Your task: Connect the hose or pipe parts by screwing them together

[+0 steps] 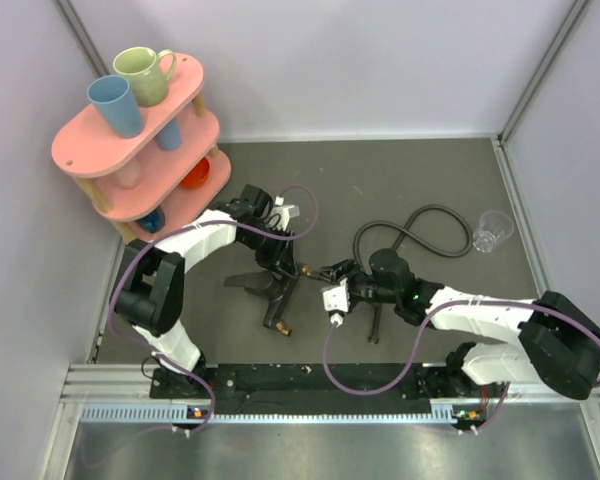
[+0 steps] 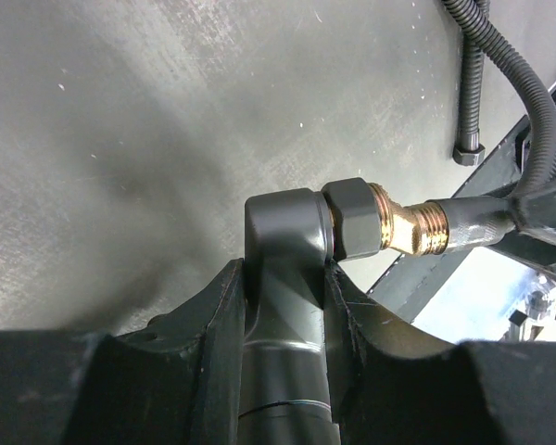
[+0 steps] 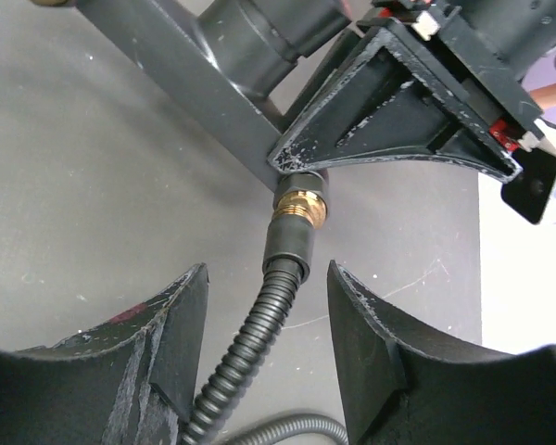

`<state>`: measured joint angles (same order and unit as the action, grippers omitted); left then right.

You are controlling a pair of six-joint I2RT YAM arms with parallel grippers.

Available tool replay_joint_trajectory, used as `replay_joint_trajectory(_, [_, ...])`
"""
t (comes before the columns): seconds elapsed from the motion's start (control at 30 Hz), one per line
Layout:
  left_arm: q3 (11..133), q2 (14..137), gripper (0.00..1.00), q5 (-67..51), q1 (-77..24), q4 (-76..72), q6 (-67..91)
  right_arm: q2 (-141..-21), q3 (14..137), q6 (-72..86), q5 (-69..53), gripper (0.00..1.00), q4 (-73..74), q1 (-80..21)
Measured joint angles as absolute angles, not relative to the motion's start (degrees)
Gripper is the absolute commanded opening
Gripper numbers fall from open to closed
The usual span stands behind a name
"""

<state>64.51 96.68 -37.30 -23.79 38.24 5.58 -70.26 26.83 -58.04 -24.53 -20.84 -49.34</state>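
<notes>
— Left wrist: left gripper (image 2: 284,278) is clamping the forked fitting (image 2: 283,218).
— And right gripper (image 3: 267,283) is straddling the hose (image 3: 258,338), jaws apart, touching nothing; hose end is meeting the brass thread (image 3: 301,206), table (image 3: 93,167) lying bare alongside.

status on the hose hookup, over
Left gripper shut on forked fitting. Right gripper open, fingers either side of hose, not touching. Hose end meets the fitting's brass thread. A clear cup off to one side, a pink shelf of mugs and bowls on the other.
</notes>
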Motion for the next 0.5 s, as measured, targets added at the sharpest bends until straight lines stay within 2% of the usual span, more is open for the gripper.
replay_joint_trajectory(0.3, [64.62, 97.06, 0.0, -37.63, -23.7, 38.41, 5.48, -76.03, 28.18, -62.98, -18.04, 0.42, -22.33, -51.57])
replay_joint_trajectory(0.5, [64.62, 97.14, 0.0, -37.67, -23.64, 38.59, 5.45, -78.0, 28.18, -64.34, -16.73, 0.4, -25.65, -51.92])
